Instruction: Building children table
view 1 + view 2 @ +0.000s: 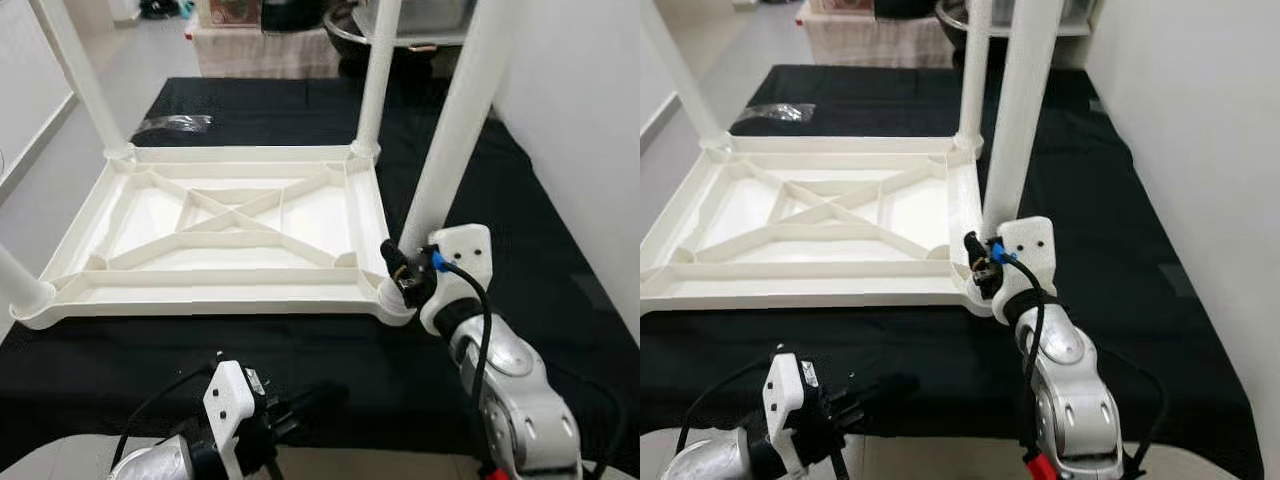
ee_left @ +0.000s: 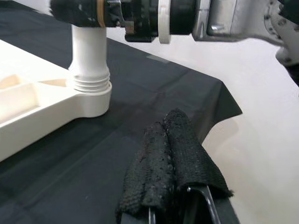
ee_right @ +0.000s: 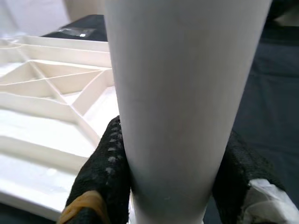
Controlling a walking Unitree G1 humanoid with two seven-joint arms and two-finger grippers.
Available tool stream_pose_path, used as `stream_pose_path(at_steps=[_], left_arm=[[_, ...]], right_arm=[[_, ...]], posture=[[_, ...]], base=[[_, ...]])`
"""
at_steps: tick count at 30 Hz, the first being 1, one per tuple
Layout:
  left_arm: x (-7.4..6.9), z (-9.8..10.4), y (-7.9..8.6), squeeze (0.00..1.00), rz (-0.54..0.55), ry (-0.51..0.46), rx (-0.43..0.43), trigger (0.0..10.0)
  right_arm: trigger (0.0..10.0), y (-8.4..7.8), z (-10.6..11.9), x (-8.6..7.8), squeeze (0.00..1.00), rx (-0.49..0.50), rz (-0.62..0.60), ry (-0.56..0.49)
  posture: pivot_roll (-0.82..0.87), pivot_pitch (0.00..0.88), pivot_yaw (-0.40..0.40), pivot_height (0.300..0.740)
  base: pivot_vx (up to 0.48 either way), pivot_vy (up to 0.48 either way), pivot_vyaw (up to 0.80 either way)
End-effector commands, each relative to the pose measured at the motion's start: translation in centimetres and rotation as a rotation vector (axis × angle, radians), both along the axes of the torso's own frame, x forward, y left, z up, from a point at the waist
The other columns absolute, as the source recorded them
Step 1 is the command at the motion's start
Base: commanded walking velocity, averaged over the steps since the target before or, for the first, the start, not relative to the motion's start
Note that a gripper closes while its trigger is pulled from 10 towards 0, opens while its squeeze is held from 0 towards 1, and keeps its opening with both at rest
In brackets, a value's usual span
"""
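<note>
A white plastic table top lies upside down on a black cloth, its ribbed underside facing up. White legs stand upright in its corner sockets. My right gripper is shut on the near right leg just above its socket; the fingers wrap both sides of the leg. My left gripper rests low over the black cloth near the front edge, its cloth-covered fingers pressed together with nothing held.
The black cloth covers the work surface, with a white wall on the right. A clear plastic bag lies behind the table top. Boxes and a bowl stand at the back.
</note>
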State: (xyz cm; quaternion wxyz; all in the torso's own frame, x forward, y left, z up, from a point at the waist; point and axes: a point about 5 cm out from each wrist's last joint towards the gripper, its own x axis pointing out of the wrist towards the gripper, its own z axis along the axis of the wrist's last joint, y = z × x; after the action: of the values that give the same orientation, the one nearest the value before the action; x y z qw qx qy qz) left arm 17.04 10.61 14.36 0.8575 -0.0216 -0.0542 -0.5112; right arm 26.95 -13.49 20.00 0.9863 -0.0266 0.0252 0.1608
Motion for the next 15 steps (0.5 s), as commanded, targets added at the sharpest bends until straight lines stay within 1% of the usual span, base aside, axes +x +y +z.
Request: stream_pose_path(at_steps=[1,2,3,4,5,6,7,8,9,10,11,13,14,15], left_arm=[[-0.2,-0.4,0.0,0.00,0.004,0.013,0.004,10.0],[-0.3,-0.4,0.0,0.00,0.003,0.013,0.002,10.0],[-0.3,-0.4,0.0,0.00,0.003,0.013,0.001,10.0],[-0.3,-0.3,-0.1,0.00,0.001,0.013,-0.001,10.0],[-0.4,-0.2,-0.1,0.00,0.000,0.013,-0.002,10.0],[-0.5,-0.2,-0.1,0.00,-0.001,0.013,-0.003,10.0],[-0.5,-0.2,-0.1,0.00,-0.002,0.013,-0.003,10.0],[-0.5,-0.2,-0.1,0.00,-0.002,0.013,-0.003,10.0],[-0.5,-0.1,-0.2,0.00,-0.003,0.012,-0.004,10.0],[-0.5,-0.1,-0.2,0.00,-0.003,0.012,-0.004,10.0],[-0.6,-0.1,-0.2,0.00,-0.003,0.012,-0.004,10.0],[-0.7,0.1,-0.2,0.00,-0.005,0.012,-0.005,10.0],[-0.7,0.2,-0.1,0.00,-0.006,0.012,-0.006,10.0],[-0.7,0.2,-0.1,0.00,-0.006,0.012,-0.006,10.0]], right_arm=[[10.0,0.9,-1.7,0.3,1.00,0.083,0.133,0.091],[10.0,1.1,-0.7,0.1,1.00,0.159,0.239,0.048],[10.0,1.2,-0.1,-0.1,1.00,0.205,0.310,0.020],[10.0,0.8,0.3,-0.1,1.00,0.199,0.388,-0.014],[10.0,0.5,0.5,-0.2,1.00,0.182,0.455,-0.020],[10.0,0.2,0.6,-0.3,1.00,0.164,0.491,-0.019],[10.0,-0.5,0.8,-0.1,0.50,0.139,0.545,-0.012],[10.0,-0.5,0.8,-0.1,0.50,0.139,0.545,-0.012],[10.0,-1.0,1.1,0.0,0.00,0.113,0.586,-0.016],[10.0,-1.0,1.1,0.0,0.00,0.113,0.586,-0.016],[10.0,-1.6,1.4,0.3,0.00,0.093,0.610,-0.016],[10.0,-2.8,1.6,0.8,0.00,0.022,0.700,-0.003],[10.0,-3.3,1.6,1.0,0.00,0.007,0.758,0.017],[10.0,-3.3,1.6,1.0,0.00,0.007,0.758,0.017]], posture=[[0.02,0.165,-0.022,0.740],[0.02,0.176,-0.022,0.740],[0.02,0.176,-0.022,0.740],[0.02,0.180,-0.020,0.740],[0.02,0.191,-0.016,0.740],[0.02,0.191,-0.016,0.740],[0.03,0.196,-0.014,0.740],[0.03,0.196,-0.014,0.740],[0.03,0.201,-0.012,0.740],[0.03,0.201,-0.012,0.740],[0.04,0.205,-0.010,0.740],[0.04,0.223,0.003,0.740],[0.04,0.229,0.006,0.740],[0.04,0.229,0.006,0.740]], base=[[0.000,0.000,0.00],[0.000,0.000,0.00],[0.000,0.000,0.00],[0.000,0.000,0.00],[0.000,0.000,0.00],[0.000,0.000,0.00],[0.000,0.000,0.00],[0.000,0.000,0.00],[0.000,0.000,0.00],[0.000,0.000,0.00],[0.000,0.000,0.00],[0.000,0.000,0.00],[0.000,0.000,0.00],[0.000,0.000,0.00]])
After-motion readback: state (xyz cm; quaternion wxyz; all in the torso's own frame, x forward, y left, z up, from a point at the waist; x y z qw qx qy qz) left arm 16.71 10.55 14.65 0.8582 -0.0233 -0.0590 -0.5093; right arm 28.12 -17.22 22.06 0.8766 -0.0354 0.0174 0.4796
